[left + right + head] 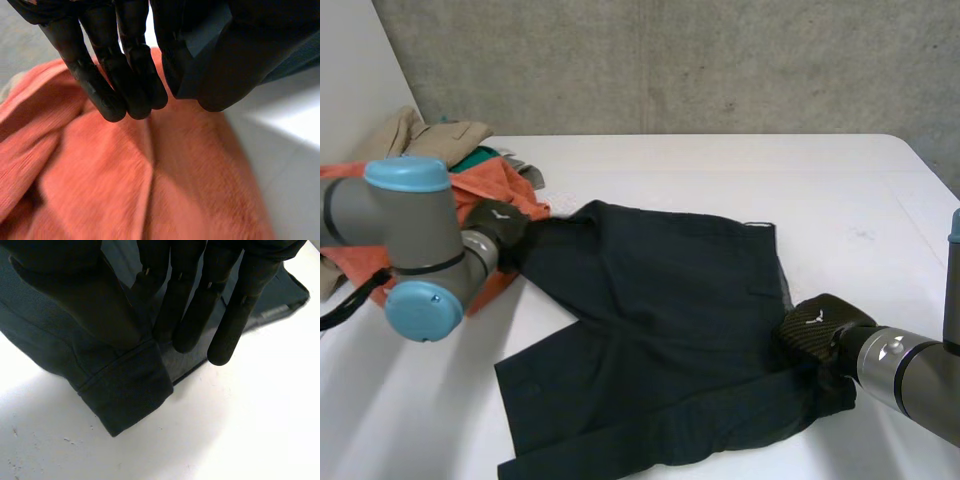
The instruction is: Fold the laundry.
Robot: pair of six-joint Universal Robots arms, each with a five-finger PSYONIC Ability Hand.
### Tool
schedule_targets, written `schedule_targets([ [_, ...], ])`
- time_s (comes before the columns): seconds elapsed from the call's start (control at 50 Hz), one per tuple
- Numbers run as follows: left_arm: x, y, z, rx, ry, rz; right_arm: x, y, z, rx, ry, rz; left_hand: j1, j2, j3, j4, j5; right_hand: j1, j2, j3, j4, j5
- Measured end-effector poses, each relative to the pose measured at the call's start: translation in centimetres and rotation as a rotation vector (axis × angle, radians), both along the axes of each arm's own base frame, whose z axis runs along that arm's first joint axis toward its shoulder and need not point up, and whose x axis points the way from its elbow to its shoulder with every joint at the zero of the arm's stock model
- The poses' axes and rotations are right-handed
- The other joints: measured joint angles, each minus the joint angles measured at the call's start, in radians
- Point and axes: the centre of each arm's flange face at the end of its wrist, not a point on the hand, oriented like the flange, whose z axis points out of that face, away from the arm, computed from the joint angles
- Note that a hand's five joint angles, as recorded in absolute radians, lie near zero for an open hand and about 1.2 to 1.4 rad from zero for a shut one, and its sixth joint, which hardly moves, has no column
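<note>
Right hand (817, 330): at the near-right hem of the dark garment (650, 320), straight fingers (187, 315) over the cloth and thumb also over it, the hem apparently pinched between them, though the contact itself is shadowed. Dark garment: shorts by the look of them, spread mostly flat on the white table (720, 170), with its near-right part rumpled. Left hand (498, 228): at the garment's far-left corner, fingers and thumb closed on a tuck of the dark cloth, held above the orange towel (495, 185). Orange towel: touching the garment's far-left corner, with beige clothes (440, 135) heaped beyond it. Step judged: opposite corners gripped, garment being drawn flat before the first fold. Next move calls for both pinches kept and an even pull. Room: bare table beyond and right of the garment; the towel crowds its left; its near hem lies close to the table edge.
</note>
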Motion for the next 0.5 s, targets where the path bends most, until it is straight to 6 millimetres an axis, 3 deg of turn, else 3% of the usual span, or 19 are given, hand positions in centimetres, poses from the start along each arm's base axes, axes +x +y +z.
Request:
schedule_targets([
  [0.16, 1.1, 1.2, 1.1, 0.049, 0.106, 0.092, 0.0, 0.0, 0.0, 0.000, 0.002, -0.002, 0.000, 0.000, 0.000, 0.000, 0.000, 0.000, 0.000, 0.000, 0.000, 0.000],
  [0.28, 1.0, 3.2, 1.4, 0.110, 0.164, 0.104, -0.1, 0.0, 0.1, -0.003, 0.002, -0.005, -0.009, -0.022, -0.015, -0.020, -0.009, 0.000, 0.000, 0.000, 0.000, 0.000],
  [0.36, 0.9, 4.4, 1.5, 0.134, 0.171, 0.095, -0.1, -0.1, 0.2, -0.004, 0.002, -0.007, -0.485, -0.486, -0.478, -0.492, -0.463, 0.000, 0.000, 0.000, 0.000, 0.000],
  [0.5, -0.2, 5.5, 2.4, 0.124, 0.193, -0.021, -0.1, 0.0, 0.2, -0.003, 0.002, -0.005, -0.533, -0.572, -0.566, -0.576, -0.557, 0.000, 0.000, 0.000, 0.000, 0.000],
])
